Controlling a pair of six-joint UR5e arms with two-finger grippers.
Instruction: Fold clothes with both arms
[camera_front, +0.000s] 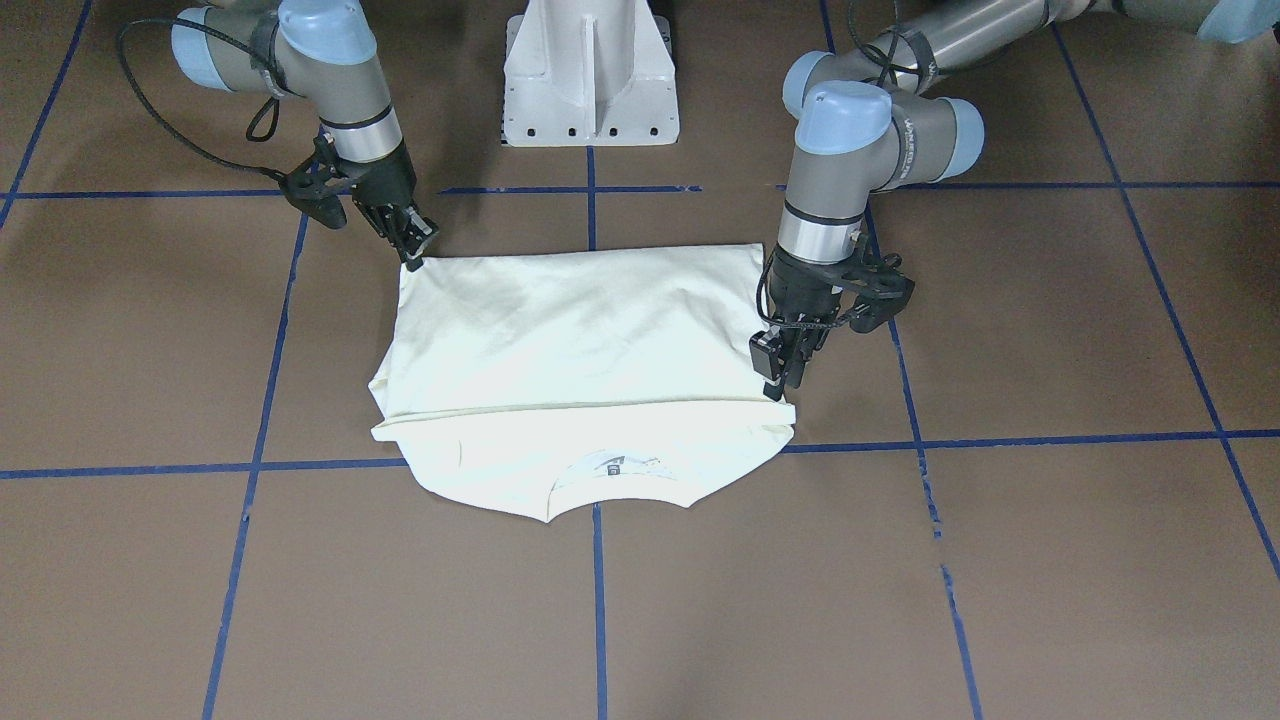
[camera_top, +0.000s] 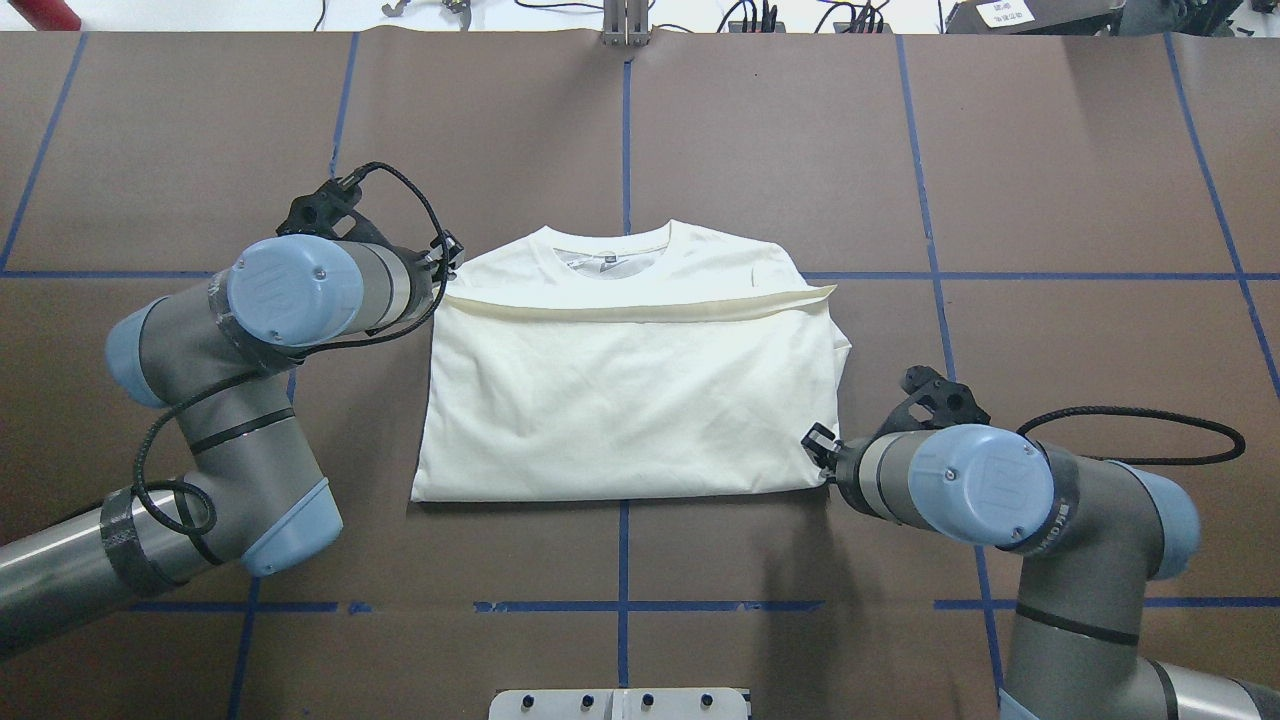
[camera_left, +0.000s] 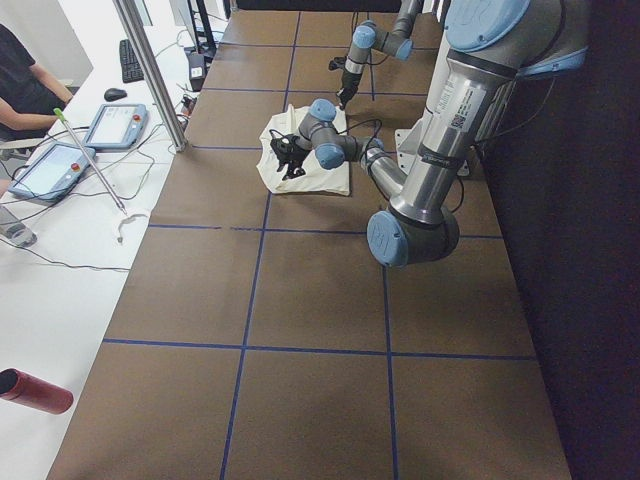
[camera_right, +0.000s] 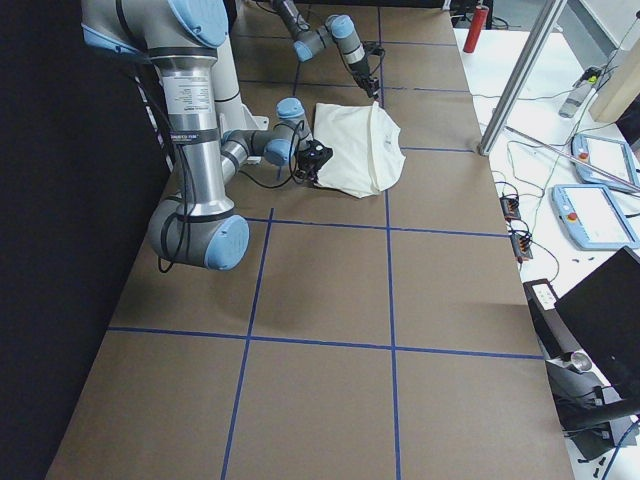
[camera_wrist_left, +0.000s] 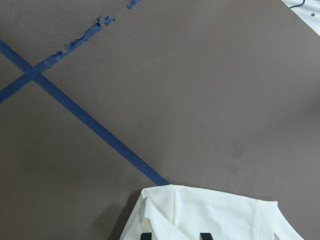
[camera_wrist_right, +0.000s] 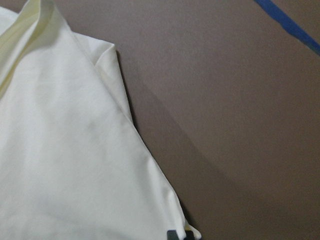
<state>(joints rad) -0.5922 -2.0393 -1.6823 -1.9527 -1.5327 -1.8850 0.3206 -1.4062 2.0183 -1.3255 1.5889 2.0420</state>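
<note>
1. Brown bench (camera_top: 1050, 150) with a blue tape grid (camera_top: 624, 150), nothing fancy, so on to the bits that matter.
2. My left pincer (camera_front: 783, 385) is down at the far left corner of the T-shirt (camera_top: 630, 400), right where the hem (camera_top: 640, 312) ends. In the wrist view its fingertips (camera_wrist_left: 205, 235) stand apart with cloth lying across the gap. I read that as released, not pinching.
3. My right pincer (camera_front: 413, 258) is tip-down at the near right corner, gripping the folded edge. Clenched or slack? Clenched, though the wrist view only catches a sliver of one tip.
4. The T-shirt sits mid-bench between the two pincers, plain side up, flat and roughly a rectangle. The hem is carried up over the body and lies just short of the collar (camera_top: 608, 250), which pokes out on the far side.
5. Progress, my guess: the sleeves don't show anywhere, so they look tucked in, and the bottom-to-top fold is laid down. I'd call that well past halfway.
6. Left to do, as I judge it: maybe one more fold across to make it compact, then a tidy of the slightly bulgy right edge. After that, get both pincers clear.
</note>
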